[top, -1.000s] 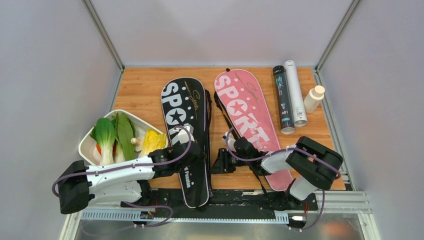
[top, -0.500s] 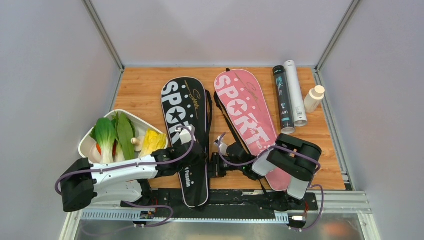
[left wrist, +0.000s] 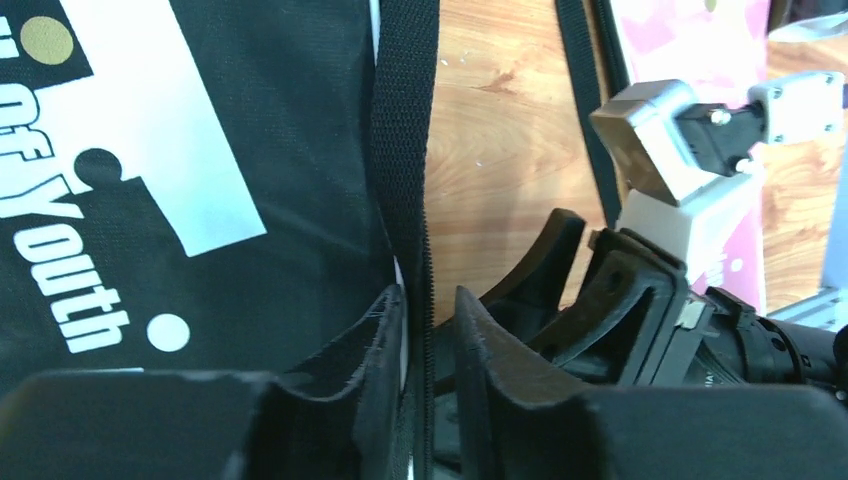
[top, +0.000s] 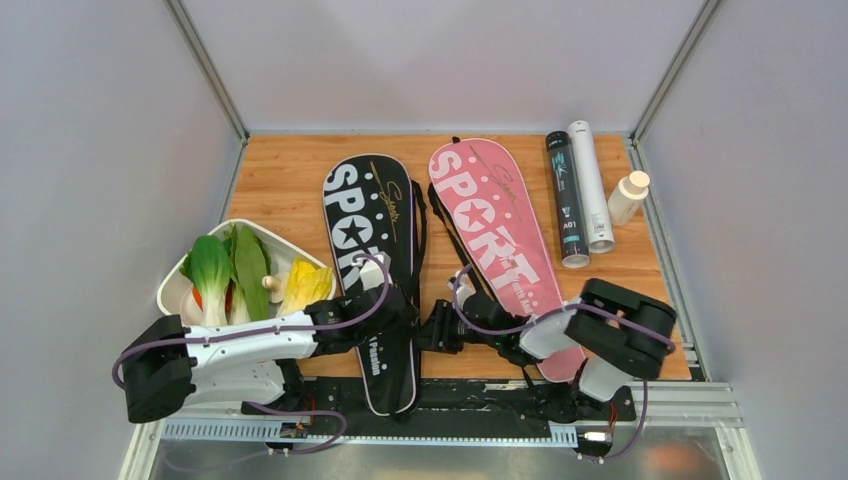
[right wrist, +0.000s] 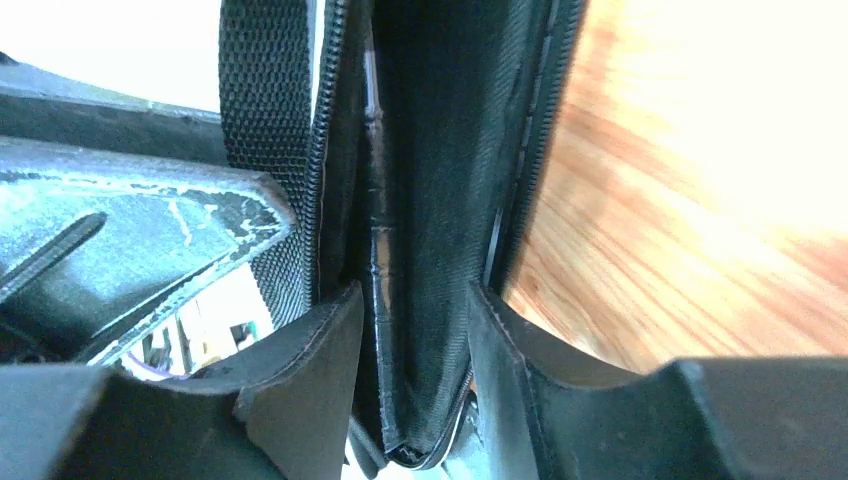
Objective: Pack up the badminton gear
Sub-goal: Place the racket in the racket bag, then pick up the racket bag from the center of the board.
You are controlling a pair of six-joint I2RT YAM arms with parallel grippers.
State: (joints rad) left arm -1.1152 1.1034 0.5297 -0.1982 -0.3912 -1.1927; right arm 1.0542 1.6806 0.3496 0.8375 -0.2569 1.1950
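A black "SPORT" racket bag and a pink one lie side by side on the wooden table. Beside the pink bag lie a black tube and a white tube. My left gripper sits at the black bag's right edge. Its jaws are slightly open around the zipper edge and strap, with a gap at the right finger. My right gripper faces it from the right. Its jaws stand open with a fold of the bag's edge between them.
A white tray of vegetables stands at the left, close to my left arm. A small white bottle with a tan cap stands at the right beside the tubes. The black bag's narrow end overhangs the table's near edge.
My left gripper's jaws have parted a little at the bag's edge. The right arm's elbow has swung right and its gripper has shifted slightly at the same spot.
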